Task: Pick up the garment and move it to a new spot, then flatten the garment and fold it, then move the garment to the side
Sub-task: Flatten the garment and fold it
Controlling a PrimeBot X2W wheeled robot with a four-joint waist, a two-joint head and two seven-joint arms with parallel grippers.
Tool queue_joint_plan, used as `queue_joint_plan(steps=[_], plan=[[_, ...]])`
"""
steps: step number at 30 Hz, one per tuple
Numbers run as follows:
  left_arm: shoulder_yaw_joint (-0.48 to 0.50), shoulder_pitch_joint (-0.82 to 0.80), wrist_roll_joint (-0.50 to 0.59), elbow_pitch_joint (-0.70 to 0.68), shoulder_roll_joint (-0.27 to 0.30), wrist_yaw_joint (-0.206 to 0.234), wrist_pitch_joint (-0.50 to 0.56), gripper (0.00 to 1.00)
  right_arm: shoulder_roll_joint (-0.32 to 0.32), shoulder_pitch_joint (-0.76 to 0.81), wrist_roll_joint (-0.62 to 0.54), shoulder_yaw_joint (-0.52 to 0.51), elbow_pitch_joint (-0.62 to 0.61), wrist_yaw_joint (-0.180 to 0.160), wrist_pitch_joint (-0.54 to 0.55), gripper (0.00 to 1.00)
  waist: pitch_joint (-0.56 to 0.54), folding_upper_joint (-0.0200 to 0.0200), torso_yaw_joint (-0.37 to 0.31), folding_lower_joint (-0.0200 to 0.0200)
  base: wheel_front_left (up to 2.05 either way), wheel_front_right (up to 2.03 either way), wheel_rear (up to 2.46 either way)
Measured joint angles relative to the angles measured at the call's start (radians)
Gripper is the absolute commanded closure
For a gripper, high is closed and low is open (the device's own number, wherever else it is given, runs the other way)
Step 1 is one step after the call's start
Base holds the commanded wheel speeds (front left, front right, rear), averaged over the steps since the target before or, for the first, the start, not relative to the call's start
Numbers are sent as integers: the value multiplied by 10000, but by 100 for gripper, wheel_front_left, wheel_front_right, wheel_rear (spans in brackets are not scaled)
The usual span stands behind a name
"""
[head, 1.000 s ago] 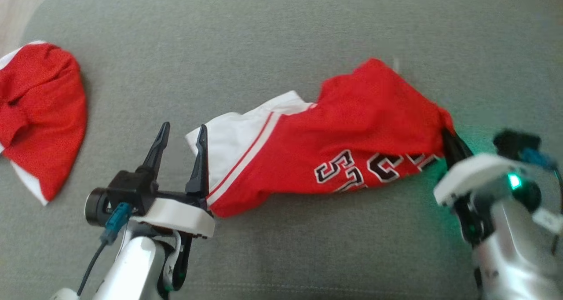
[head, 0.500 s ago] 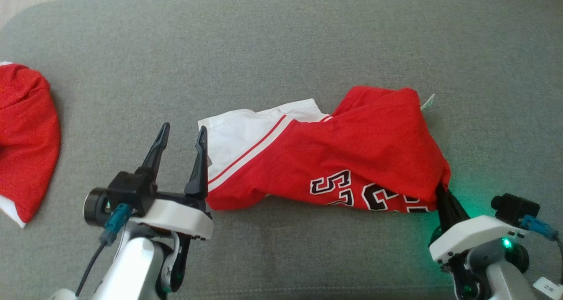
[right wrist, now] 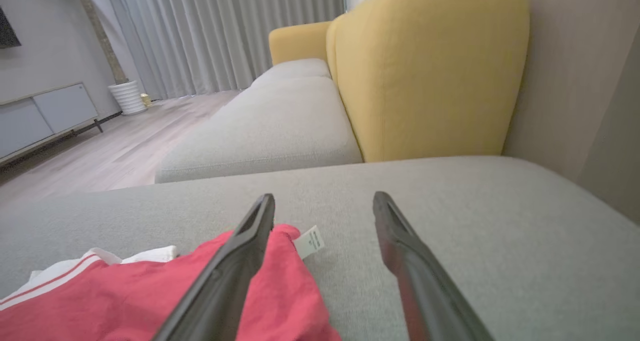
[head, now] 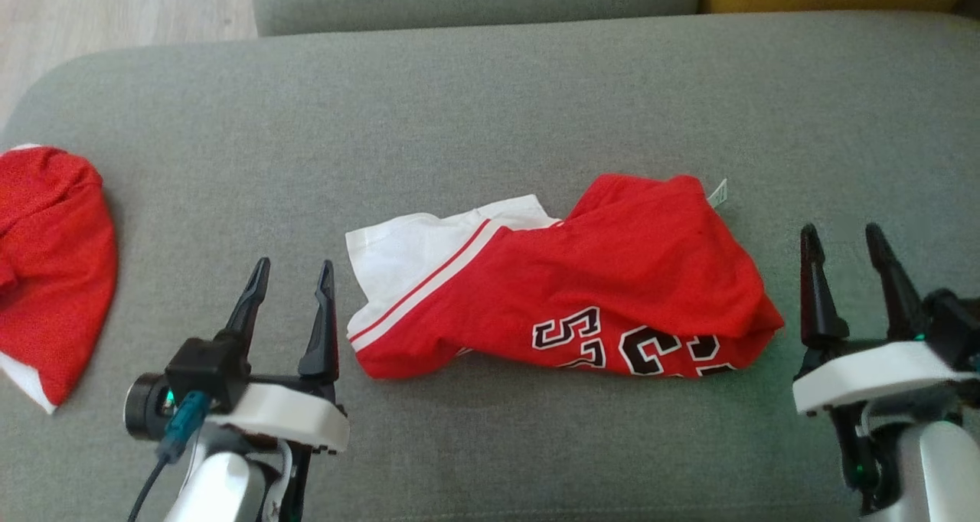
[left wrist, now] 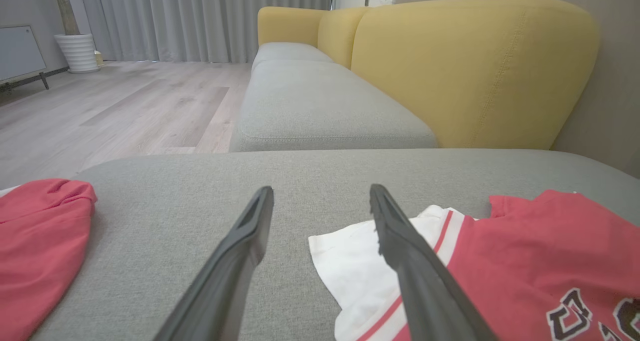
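A red jersey [head: 582, 285] with a white, red-striped end and black-and-white numbers lies crumpled on the grey sofa cushion [head: 490, 109]. It also appears as the red jersey [left wrist: 525, 261] at the lower right of the left wrist view and the red jersey [right wrist: 150, 301] at the lower left of the right wrist view, a small white tag [right wrist: 310, 241] at its edge. My left gripper [head: 293, 273] stands open just left of the white end, empty. My right gripper [head: 842, 237] stands open just right of the jersey, empty and apart from it.
A second red garment [head: 46, 269] lies at the cushion's far left edge. Another grey seat [left wrist: 320, 106] and a yellow backrest [left wrist: 475, 66] lie beyond. Wooden floor [left wrist: 110, 106] is off the left side.
My right gripper has let go of the jersey's right end, opened and drawn off to the right. The jersey still lies crumpled on the cushion. The camera has shifted.
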Motion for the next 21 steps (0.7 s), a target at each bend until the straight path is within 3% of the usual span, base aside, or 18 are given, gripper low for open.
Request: queue_joint_plan(steps=[7, 21], plan=[[-29, 380, 2, -176, 182, 88, 29, 0, 0, 567, -606, 717, -1051, 0, 686, 0, -313, 0, 16, 0, 0, 0, 0], [-196, 584, 2, -387, 259, 249, 201, 0, 10, 958, -589, 846, -1348, 0, 1026, 0, -416, 0, 61, 0, 0, 0, 0]])
